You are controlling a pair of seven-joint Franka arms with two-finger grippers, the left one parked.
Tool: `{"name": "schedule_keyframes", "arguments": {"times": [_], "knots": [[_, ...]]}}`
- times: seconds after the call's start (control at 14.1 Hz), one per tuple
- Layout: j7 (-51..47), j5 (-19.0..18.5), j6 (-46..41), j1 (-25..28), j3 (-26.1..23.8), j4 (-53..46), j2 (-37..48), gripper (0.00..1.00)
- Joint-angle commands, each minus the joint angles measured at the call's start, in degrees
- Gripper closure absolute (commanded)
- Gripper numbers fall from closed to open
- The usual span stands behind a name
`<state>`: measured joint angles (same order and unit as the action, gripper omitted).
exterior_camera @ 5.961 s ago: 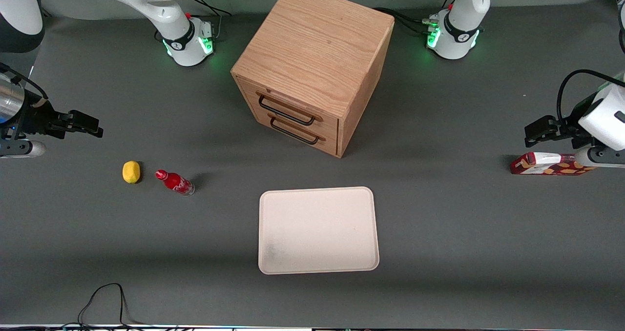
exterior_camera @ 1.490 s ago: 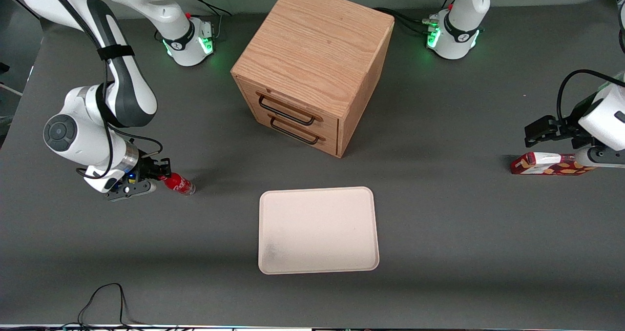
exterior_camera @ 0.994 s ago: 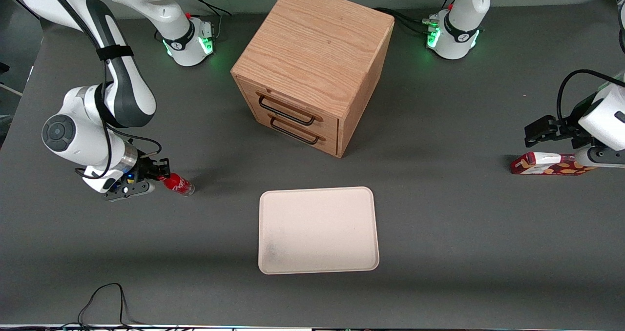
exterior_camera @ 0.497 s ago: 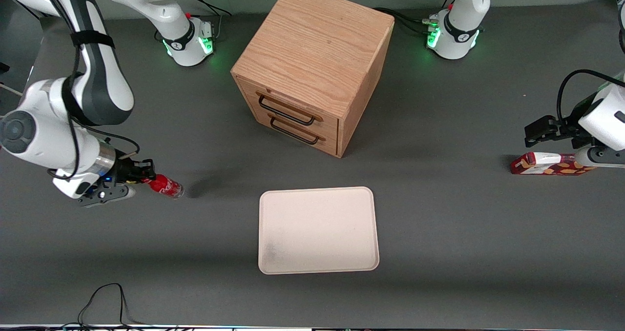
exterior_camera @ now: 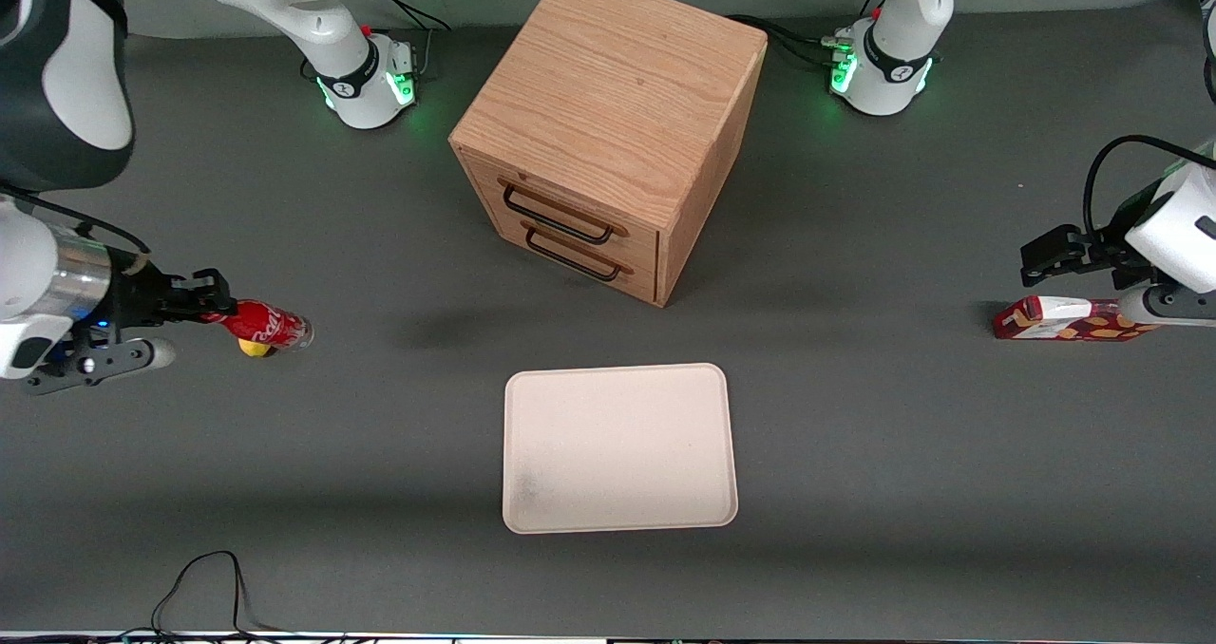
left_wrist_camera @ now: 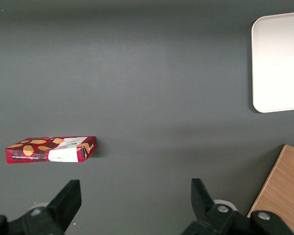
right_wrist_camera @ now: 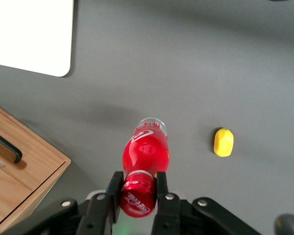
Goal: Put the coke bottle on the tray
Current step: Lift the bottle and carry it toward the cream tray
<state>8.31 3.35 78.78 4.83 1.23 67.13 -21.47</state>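
The coke bottle [exterior_camera: 264,326] is small and red with white script and a clear base. It hangs upright well above the table at the working arm's end. My gripper [exterior_camera: 211,310] is shut on its red cap [right_wrist_camera: 137,199], one finger [right_wrist_camera: 114,191] pressed on each side. The bottle's body [right_wrist_camera: 146,149] points away from the wrist. The cream tray [exterior_camera: 619,446] lies flat near the table's front, toward the middle, and its rounded corner [right_wrist_camera: 36,36] shows in the right wrist view. Nothing lies on the tray.
A yellow lemon [right_wrist_camera: 223,142] rests on the table below the lifted bottle, partly hidden by it in the front view. A wooden two-drawer box [exterior_camera: 608,131] stands mid-table. A red-and-white snack carton [exterior_camera: 1064,319] lies at the parked arm's end.
My gripper has lifted the coke bottle off the table. The bottle's shadow has slid toward the tray.
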Motion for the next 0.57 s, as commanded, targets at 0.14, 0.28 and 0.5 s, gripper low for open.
{"name": "schedule_keyframes", "arguments": {"times": [0.14,0.28,0.5], "knots": [[1.3,-2.0,-3.2,0.4,-0.7,-16.0,-10.1,1.0],[1.0,-2.1,0.5,2.4,-1.7,-18.3,-13.1,1.0],[1.0,-4.6,7.9,7.4,-1.7,-18.3,-16.1,1.0]]}}
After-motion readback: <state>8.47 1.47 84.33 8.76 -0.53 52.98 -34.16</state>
